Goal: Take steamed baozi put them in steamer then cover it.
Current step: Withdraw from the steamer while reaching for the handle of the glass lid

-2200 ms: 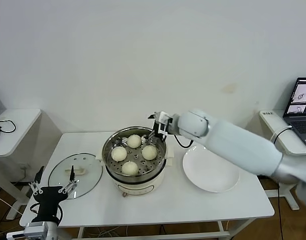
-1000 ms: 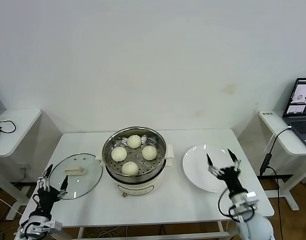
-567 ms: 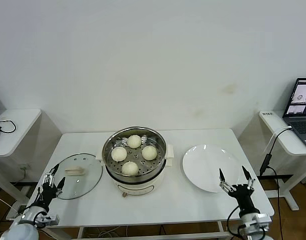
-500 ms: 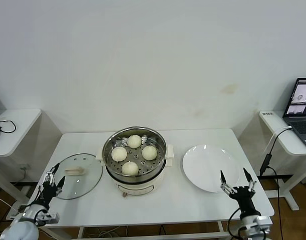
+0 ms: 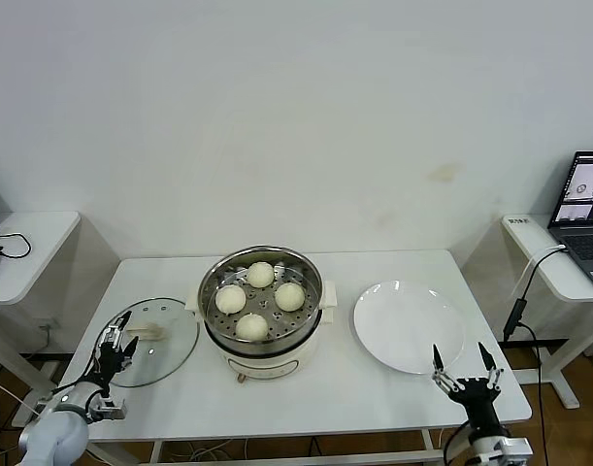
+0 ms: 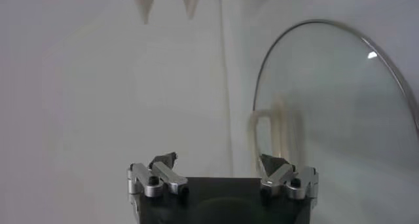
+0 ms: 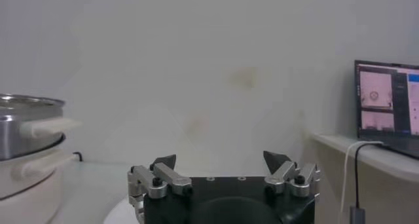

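We see the white table [image 5: 315, 388] carrying the steamer [image 5: 262, 303] at its centre, uncovered. At the steamer's 3 o'clock lies a bare white plate [image 5: 409, 326]; at its 9 o'clock the cover [image 5: 150, 340] lies flat on the table. Four steamed baozi [image 5: 260, 299] sit on the perforated tray inside the steamer. Our left gripper [image 5: 115, 348] hovers at the cover's 9 o'clock edge, fingers spread, grasping nothing. Our right gripper [image 5: 465, 374] stands at the plate's 5 o'clock, fingers likewise released.
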`<state>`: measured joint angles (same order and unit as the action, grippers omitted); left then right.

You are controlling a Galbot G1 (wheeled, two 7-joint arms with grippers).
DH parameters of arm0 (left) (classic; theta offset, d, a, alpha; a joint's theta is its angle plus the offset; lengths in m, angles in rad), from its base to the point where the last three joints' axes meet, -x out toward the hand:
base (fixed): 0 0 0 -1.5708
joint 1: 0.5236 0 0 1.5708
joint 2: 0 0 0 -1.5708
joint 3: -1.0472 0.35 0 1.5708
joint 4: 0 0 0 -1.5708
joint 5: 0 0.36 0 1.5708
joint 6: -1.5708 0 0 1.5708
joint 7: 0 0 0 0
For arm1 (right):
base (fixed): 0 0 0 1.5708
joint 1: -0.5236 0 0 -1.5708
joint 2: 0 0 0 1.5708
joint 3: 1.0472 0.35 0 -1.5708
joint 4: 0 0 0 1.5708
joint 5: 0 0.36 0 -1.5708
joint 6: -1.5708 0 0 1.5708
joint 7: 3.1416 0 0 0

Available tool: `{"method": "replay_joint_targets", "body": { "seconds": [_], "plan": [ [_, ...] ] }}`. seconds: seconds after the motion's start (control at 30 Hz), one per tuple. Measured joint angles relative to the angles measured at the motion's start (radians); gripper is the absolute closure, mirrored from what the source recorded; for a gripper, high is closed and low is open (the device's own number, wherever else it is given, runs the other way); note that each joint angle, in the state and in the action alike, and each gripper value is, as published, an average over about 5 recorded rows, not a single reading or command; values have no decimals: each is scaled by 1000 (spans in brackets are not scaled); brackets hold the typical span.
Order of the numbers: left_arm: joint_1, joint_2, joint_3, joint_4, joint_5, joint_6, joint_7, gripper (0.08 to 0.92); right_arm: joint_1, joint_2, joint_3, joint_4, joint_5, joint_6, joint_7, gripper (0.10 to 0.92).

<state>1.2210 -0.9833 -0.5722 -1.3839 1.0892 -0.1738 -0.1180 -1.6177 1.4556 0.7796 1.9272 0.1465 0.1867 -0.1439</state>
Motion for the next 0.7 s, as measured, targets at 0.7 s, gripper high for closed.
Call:
{"method": "replay_joint_targets", "body": {
  "seconds": [0.7],
  "plan": [
    [-121,11,67,108,21,-3,19,177,-33,5,-4,-21,-9,7,-10,203]
  ]
}}
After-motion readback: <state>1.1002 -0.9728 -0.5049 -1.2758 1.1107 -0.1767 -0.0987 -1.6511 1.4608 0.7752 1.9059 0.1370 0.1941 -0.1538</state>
